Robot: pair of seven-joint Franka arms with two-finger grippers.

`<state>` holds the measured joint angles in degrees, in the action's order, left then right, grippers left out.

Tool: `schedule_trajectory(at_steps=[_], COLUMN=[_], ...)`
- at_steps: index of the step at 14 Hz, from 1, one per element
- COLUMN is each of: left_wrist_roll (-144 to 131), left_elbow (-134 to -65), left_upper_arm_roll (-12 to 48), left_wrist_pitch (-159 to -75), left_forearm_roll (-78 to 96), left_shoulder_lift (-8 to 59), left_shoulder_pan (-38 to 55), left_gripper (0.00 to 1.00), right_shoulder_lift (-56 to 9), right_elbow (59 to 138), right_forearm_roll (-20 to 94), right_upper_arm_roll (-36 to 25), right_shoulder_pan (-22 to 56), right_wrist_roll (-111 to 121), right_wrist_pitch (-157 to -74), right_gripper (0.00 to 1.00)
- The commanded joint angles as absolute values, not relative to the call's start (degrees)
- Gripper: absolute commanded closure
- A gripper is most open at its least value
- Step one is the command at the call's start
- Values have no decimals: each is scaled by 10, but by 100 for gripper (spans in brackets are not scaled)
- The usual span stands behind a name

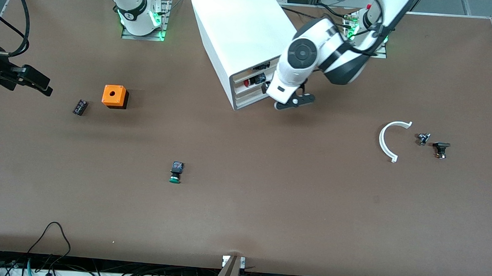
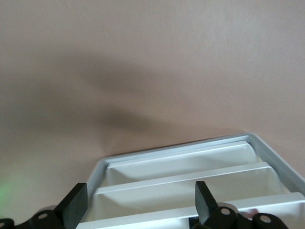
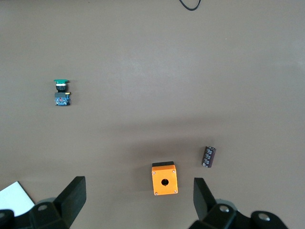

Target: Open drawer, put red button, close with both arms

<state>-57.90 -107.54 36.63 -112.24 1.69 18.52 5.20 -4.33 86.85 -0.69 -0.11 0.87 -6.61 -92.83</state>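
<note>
Front view shows the white cabinet (image 1: pixel 242 45) standing on the brown counter (image 1: pixel 268 198). Its compartments are open at the front, and the red button (image 1: pixel 247 82) lies in one, red cap showing. The left gripper (image 1: pixel 292 101) hovers just in front of the cabinet's drawer fronts, jaws wide and empty. The right gripper (image 1: pixel 36 80) waits over the right arm's end of the counter, jaws wide, above the orange box (image 3: pixel 164 179), a small black part (image 3: pixel 208 156) and the green button (image 3: pixel 62 93). No readable writing appears anywhere.
</note>
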Motion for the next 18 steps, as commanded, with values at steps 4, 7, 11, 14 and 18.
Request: schedule_trajectory(at_steps=[4, 7, 11, 14, 18], left_wrist_roll=[-387, -327, -255, -145, 43], left_elbow=[-932, -875, -817, -805, -874], left_upper_arm_roll=[366, 372, 370, 344, 225], left_wrist_pitch=[-960, -878, -794, -770, -821], left_forearm_roll=[18, 18, 18, 16, 11], left_shoulder_lift=[178, 174, 167, 132, 56], left_shoulder_pan=[-66, -107, -136, -156, -122], left_gripper=[1, 1, 1, 1, 1], right_shoulder_lift=[-53, -53, -52, -52, -52], right_elbow=[853, 853, 853, 853, 853], right_forearm_roll=[-4, -4, -5, -4, -4], right_upper_arm_roll=[2, 3, 2, 2, 2], right_shoulder_pan=[3, 4, 4, 4, 4], right_wrist_roll=[-63, -68, -62, -62, -62], right_wrist_pitch=[-929, -928, -928, -928, -928], right_gripper=[0, 0, 0, 0, 0])
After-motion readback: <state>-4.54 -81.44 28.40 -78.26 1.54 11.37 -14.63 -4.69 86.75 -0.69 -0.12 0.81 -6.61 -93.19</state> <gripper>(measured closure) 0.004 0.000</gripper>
